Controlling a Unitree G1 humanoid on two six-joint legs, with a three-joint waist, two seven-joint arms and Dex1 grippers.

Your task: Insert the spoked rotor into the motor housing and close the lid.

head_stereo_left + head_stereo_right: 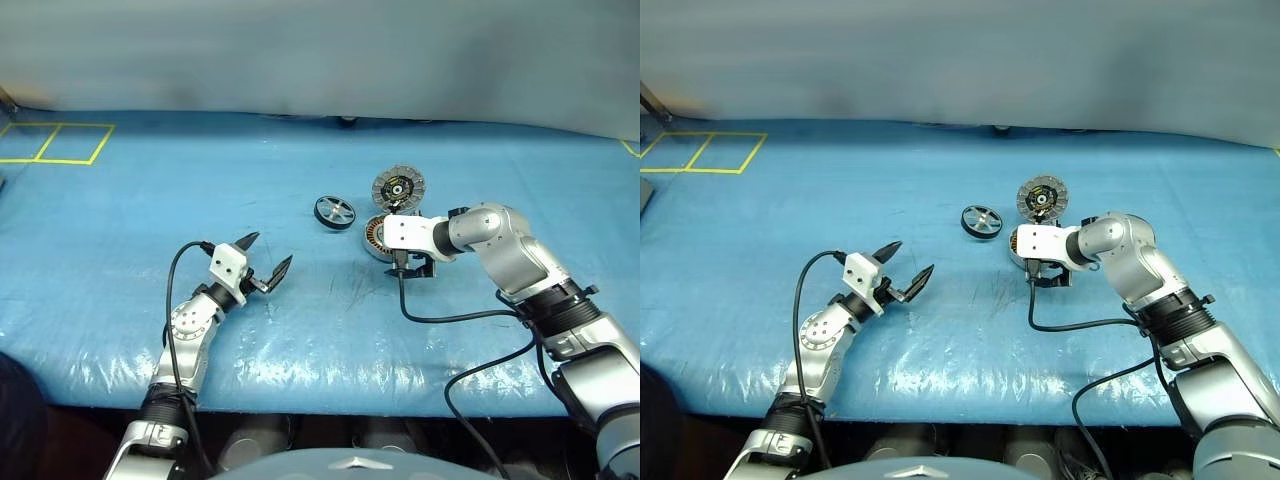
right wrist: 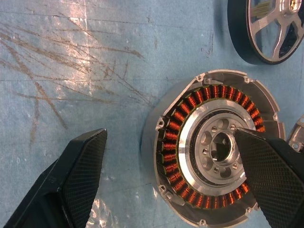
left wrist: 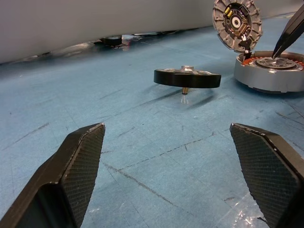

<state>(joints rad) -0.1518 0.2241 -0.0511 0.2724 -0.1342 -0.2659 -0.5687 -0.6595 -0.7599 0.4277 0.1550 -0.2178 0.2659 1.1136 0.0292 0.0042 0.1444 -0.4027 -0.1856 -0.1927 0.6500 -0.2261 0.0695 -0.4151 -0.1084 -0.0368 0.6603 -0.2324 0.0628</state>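
Note:
The spoked rotor [image 1: 334,211], dark-rimmed with silver spokes, lies flat on the blue mat, just left of the motor housing [image 1: 373,238]. The housing shows its copper windings and silver hub [image 2: 213,152]. Its lid [image 1: 398,186] stands upright at the far rim, ribbed face with dark centre towards me. My right gripper [image 1: 411,266] hangs open just above the housing, pointing down. One fingertip [image 2: 266,161] is over the hub, the other [image 2: 80,175] over the mat beside it. Well short of the rotor [image 3: 187,77], my left gripper [image 1: 268,252] stands open and empty, aimed level towards it.
The blue mat [image 1: 300,330] covers the whole table. Yellow tape squares [image 1: 55,142] mark its far left corner. A grey wall [image 1: 320,50] backs the table. A black cable [image 1: 450,318] loops on the mat below my right wrist.

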